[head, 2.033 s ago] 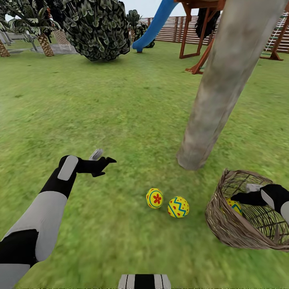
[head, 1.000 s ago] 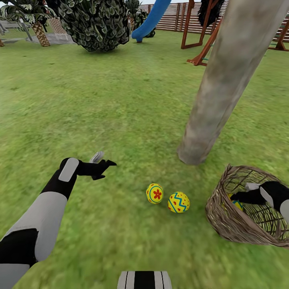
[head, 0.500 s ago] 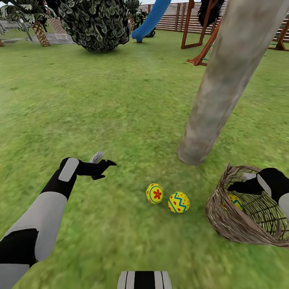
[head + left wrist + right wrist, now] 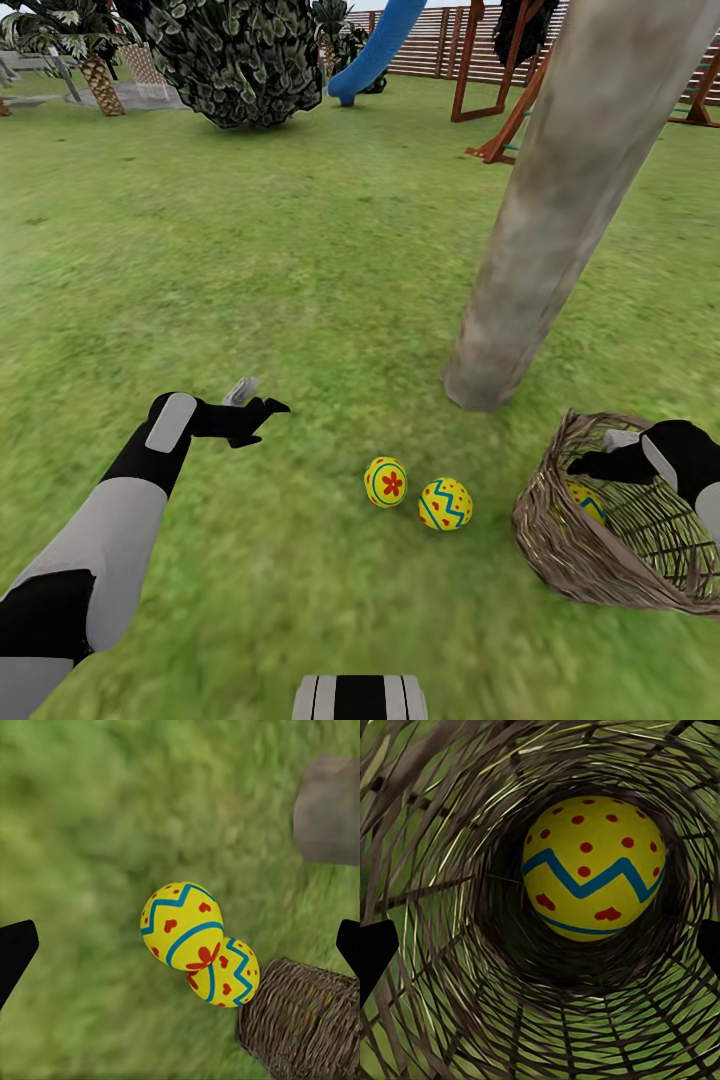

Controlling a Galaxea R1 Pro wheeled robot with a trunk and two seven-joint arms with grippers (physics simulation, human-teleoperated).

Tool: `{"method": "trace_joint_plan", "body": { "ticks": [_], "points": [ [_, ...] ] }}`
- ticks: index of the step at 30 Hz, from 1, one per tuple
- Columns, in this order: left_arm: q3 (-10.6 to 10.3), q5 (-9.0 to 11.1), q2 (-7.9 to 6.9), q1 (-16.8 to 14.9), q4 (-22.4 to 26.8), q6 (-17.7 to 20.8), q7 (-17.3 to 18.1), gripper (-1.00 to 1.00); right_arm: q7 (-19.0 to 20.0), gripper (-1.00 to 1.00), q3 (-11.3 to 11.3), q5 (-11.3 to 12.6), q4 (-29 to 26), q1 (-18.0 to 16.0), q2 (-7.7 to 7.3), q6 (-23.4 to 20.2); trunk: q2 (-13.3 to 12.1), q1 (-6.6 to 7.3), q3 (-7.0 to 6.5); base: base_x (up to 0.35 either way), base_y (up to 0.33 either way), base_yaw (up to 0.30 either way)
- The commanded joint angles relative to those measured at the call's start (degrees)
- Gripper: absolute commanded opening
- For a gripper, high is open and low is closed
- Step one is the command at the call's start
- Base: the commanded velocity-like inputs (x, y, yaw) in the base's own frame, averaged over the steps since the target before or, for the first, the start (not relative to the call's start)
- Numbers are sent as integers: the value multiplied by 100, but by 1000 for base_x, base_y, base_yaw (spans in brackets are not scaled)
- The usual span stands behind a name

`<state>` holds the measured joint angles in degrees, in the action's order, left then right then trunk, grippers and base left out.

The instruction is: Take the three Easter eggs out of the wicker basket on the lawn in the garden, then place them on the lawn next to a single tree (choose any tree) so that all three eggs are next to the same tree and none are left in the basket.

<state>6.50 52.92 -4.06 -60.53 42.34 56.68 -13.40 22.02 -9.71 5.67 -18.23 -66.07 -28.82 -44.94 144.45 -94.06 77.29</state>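
Setting: the garden, a wide flat lawn point(image 4: 250, 250) of bright, softly mottled green grass, closed at the far side by a brown slatted fence point(image 4: 430, 55), with a blue slide point(image 4: 375, 50) and a dark leafy bush point(image 4: 240, 60) far left. Item: the tree point(image 4: 545, 215), a thick pale grey-brown trunk, rough and blotched, leaning to the right, its foot right of centre. Items: two Easter eggs on the grass just near of that foot, one with a red flower point(image 4: 385, 482), one with a blue zigzag point(image 4: 445, 504), touching or almost so; glossy yellow, rounded, painted hard shells. Item: the wicker basket point(image 4: 560, 540), near right, brown open-weave twigs, bucket-shaped, standing upright; the third egg point(image 4: 592, 866) lies deep at its bottom, yellow with red dots and a blue zigzag. Left hand point(image 4: 255, 405): hovering over the grass left of the two eggs, fingers apart, holding nothing. Right hand point(image 4: 600, 462): at the basket's mouth, aimed down at the egg, fingers spread wide and empty. Risks, as judgement: the narrow woven well leaves little room, so a finger could snag the twigs and tip the light basket; the smooth round egg could slip from an off-centre pinch, or roll away once set down.
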Motion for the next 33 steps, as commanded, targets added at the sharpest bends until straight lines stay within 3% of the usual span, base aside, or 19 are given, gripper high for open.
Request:
{"method": "trace_joint_plan", "body": {
  "ticks": [1,8,22,30,32,33],
  "points": [
    [10,61,2,-2,5,23,-57,100,-6,100,-48,56,-6,-3,-4,-24,2,1,5,0,0,0],
    [10,61,13,-2,16,25,-66,100,1,100,-40,76,-5,-3,-9,58,2,1,5,0,0,0],
    [-25,61,19,-2,102,34,-53,100,-24,100,-31,79,2,-3,-31,365,18,-30,270,0,0,0],
    [-107,118,28,-11,1284,102,-82,100,-38,100,-39,83,228,-3,-28,576,18,-30,270,0,0,0],
    [-111,126,57,-107,1371,106,-202,100,-44,100,-39,83,235,-3,-28,579,18,-30,270,0,0,0],
    [-112,135,84,-341,1322,118,-517,100,-46,100,-40,83,238,-3,-27,587,18,-30,270,0,0,0]
  ]
}}
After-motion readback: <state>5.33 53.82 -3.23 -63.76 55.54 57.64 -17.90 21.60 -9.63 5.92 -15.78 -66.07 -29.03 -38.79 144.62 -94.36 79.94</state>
